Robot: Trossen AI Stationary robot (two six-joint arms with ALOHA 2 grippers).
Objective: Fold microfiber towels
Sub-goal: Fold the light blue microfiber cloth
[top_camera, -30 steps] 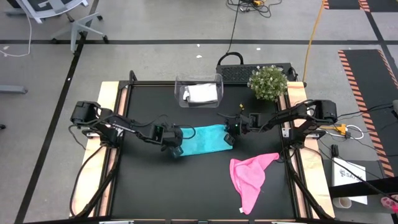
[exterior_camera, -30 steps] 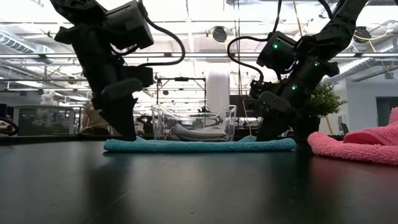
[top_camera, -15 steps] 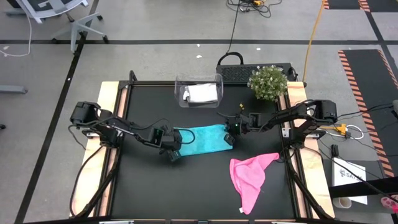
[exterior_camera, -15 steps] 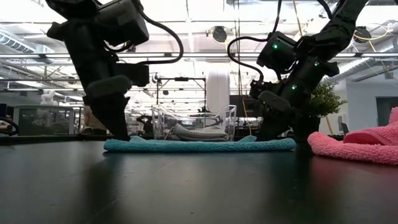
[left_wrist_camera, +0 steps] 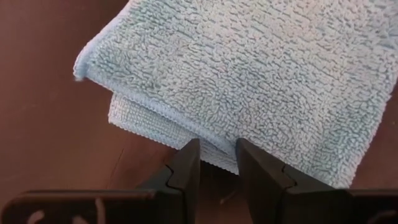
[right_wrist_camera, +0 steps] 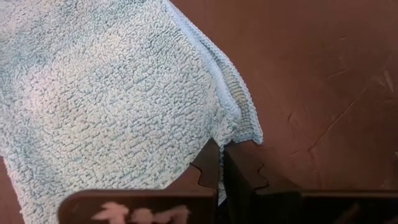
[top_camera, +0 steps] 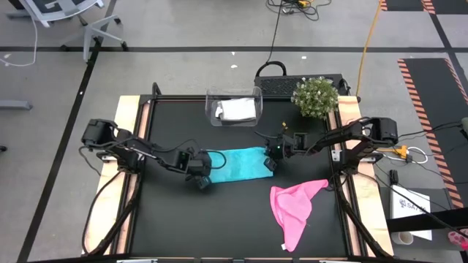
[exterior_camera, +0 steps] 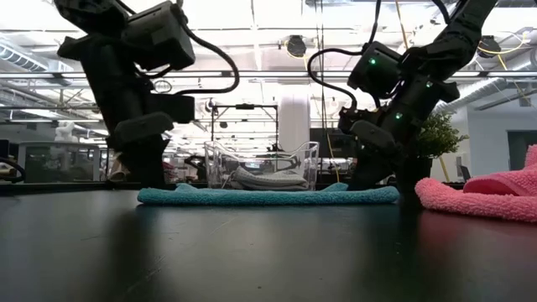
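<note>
Black surface [top_camera: 183, 219], center: your teal towel [top_camera: 235, 164] lies folded flat. Left gripper [top_camera: 204, 175] sits at its 9 o'clock edge, jaws partly open astride the hem. Right gripper [top_camera: 269, 161] at its 3 o'clock edge, jaws closed on the corner. Pink towel [top_camera: 294, 208] lies crumpled at 5 o'clock; grey-white towel [top_camera: 238, 110] sits in the clear bin [top_camera: 232, 93] at 12.

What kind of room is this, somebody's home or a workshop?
Most likely a robotics lab in a large open workspace: exposed ceiling pipes, striped hazard tape on the floor, loose cables, and an office chair beside the table.
</note>
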